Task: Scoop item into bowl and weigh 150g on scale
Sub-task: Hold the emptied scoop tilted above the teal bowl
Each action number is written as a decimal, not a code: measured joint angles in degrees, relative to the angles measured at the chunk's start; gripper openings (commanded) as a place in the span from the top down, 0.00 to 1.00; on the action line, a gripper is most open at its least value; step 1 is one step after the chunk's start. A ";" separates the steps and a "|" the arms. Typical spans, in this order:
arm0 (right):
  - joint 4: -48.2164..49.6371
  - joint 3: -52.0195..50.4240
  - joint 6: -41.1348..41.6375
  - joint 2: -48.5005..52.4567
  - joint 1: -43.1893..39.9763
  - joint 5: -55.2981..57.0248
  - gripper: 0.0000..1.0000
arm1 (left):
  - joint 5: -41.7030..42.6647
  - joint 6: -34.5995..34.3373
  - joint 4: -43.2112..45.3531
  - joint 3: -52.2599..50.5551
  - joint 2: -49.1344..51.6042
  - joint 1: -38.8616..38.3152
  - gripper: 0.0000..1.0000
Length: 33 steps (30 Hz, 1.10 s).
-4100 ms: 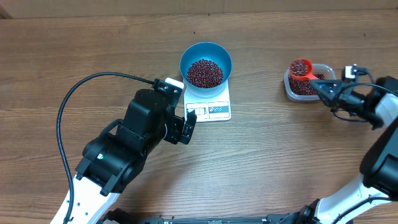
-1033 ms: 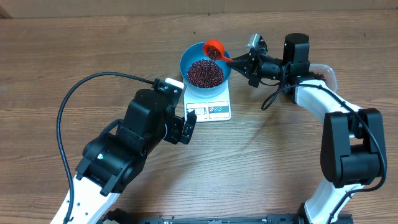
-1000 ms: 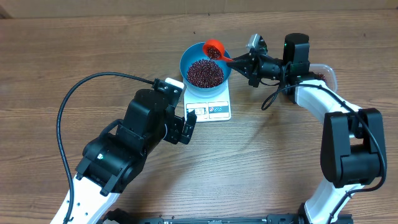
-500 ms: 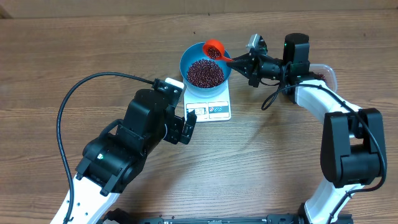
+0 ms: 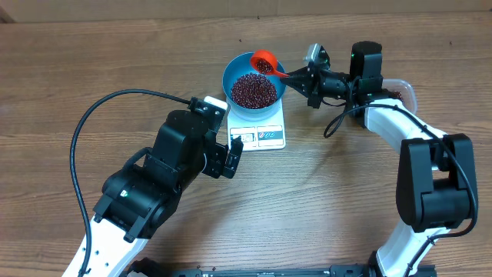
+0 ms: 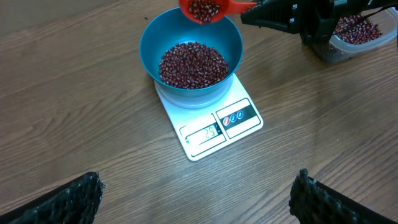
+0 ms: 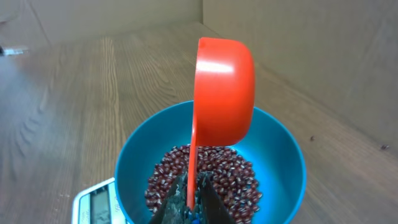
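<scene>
Overhead looks straight down at the tabletop (image 5: 77, 61). All three share the blue bowl (image 6: 149, 46): left wrist from farther back, right wrist close, seemingly upright.
</scene>
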 measured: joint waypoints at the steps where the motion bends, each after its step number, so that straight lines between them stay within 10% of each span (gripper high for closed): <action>1: -0.02 0.00 -1.77 0.00 0.00 0.28 0.96 | 0.00 0.02 0.00 0.00 0.00 0.00 0.01; 14: 1.64 0.00 -15.54 0.00 0.00 8.07 0.96 | 0.00 0.00 0.00 0.00 0.00 0.00 0.01; 33: 1.40 0.00 -8.46 0.00 0.00 2.71 0.96 | 0.00 0.02 0.00 0.00 0.00 0.00 0.01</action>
